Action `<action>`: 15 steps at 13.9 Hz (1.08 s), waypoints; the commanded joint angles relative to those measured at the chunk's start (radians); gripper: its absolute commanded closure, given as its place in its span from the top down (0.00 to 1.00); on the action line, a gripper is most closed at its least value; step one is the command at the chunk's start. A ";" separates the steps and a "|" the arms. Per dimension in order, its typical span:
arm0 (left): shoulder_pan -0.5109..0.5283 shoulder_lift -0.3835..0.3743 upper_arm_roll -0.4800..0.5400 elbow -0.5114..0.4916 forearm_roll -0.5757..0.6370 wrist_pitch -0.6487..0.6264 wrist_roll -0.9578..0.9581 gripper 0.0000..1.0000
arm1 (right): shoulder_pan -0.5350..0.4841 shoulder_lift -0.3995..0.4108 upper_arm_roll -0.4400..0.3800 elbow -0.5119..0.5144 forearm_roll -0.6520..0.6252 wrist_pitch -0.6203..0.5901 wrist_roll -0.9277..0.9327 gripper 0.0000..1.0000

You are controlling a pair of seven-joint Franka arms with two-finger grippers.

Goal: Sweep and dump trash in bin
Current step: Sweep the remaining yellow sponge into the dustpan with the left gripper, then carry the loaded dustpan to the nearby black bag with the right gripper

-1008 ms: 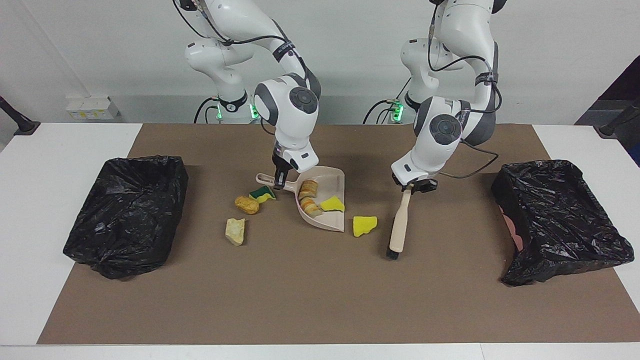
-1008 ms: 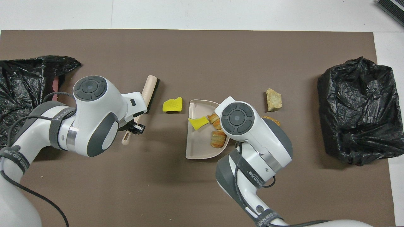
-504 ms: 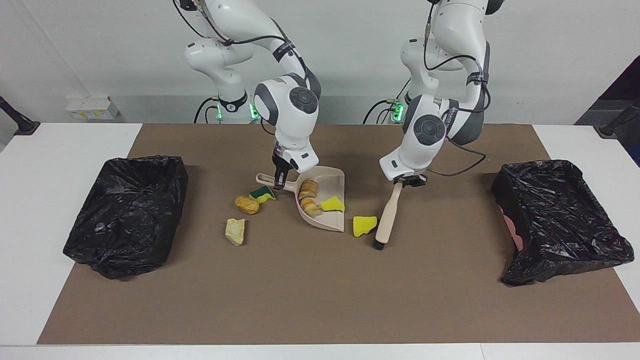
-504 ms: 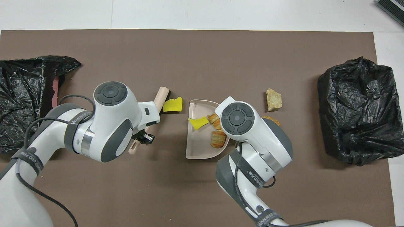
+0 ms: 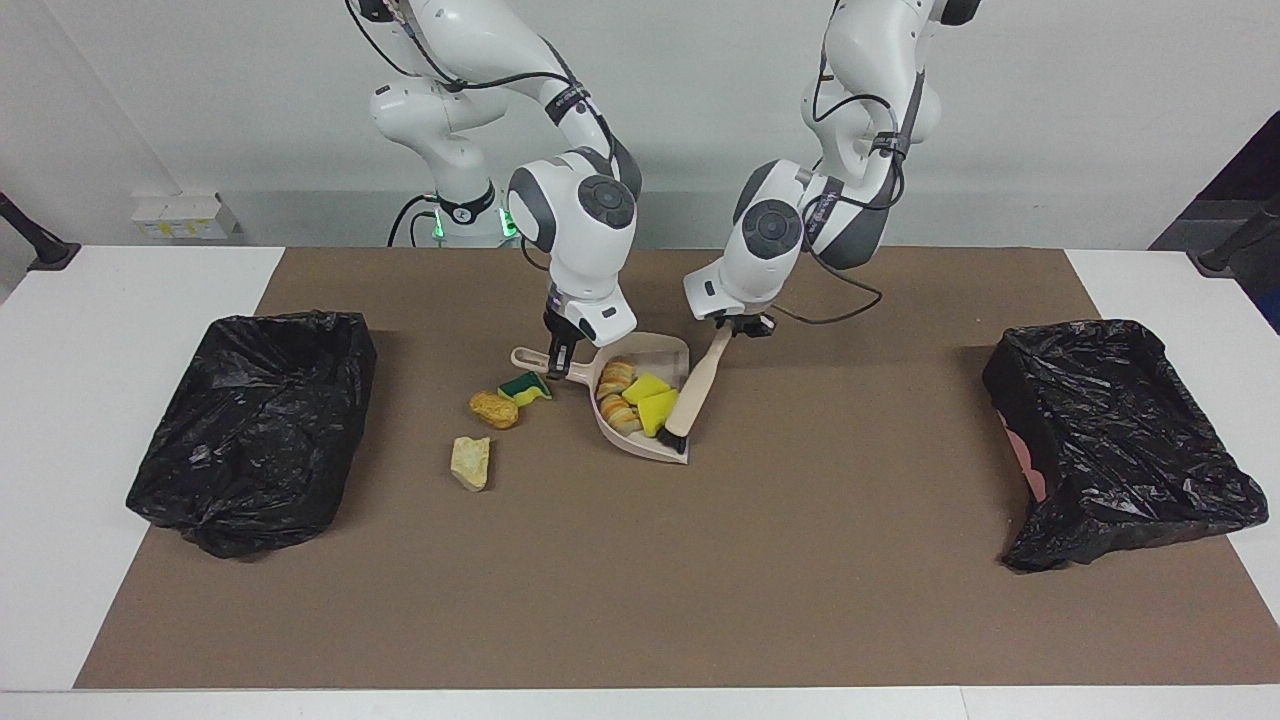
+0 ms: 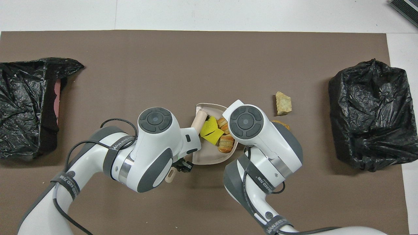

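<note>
A smooth beige plastic dustpan (image 5: pixel 650 400) lies flat on the brown mat (image 5: pixel 640 560), roughly midway along the mat's edge nearest the robots and a little in from it. Its thin handle is clamped by the right gripper (image 5: pixel 558 357), whose jaws are closed on it. The left gripper (image 5: pixel 738 327) is closed on the rounded handle of a pale beige brush (image 5: pixel 695 385), which is tilted so that its dark bristles rest at the dustpan's open lip.

Four pieces of the trash are gathered inside the pan: two ridged, golden-brown bread-like lumps (image 5: pixel 614 378) and two porous yellow sponge pieces (image 5: pixel 652 400), the sponges touching the bristles. Three more scraps lie on the mat beside the dustpan's handle, toward the right arm's end: a green-and-yellow sponge (image 5: pixel 526 387) just beside the handle, a rounded golden-brown lump (image 5: pixel 494 409) touching that sponge, and an angular pale beige chunk (image 5: pixel 470 462) farther from the robots.

A bin lined with crumpled, glossy black plastic (image 5: pixel 250 425) sits at the mat's edge toward the right arm's end, and a second lined bin (image 5: pixel 1120 440) sits at the edge toward the left arm's end.
</note>
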 commanded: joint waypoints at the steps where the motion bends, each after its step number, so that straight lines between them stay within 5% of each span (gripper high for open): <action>1: 0.003 -0.040 0.010 0.009 -0.022 -0.036 -0.114 0.00 | -0.032 0.002 0.008 -0.029 -0.013 0.055 0.021 0.00; 5: -0.004 -0.052 0.011 0.009 -0.007 -0.052 -0.489 0.00 | -0.033 0.002 0.008 -0.031 -0.013 0.075 0.002 0.00; 11: -0.006 -0.152 0.007 0.000 -0.007 -0.169 -0.548 0.00 | -0.071 -0.014 0.008 0.009 -0.013 0.056 -0.099 0.00; 15: -0.027 -0.239 -0.034 -0.127 -0.008 -0.060 -0.564 0.00 | -0.199 -0.041 0.004 0.090 0.085 -0.029 -0.345 0.00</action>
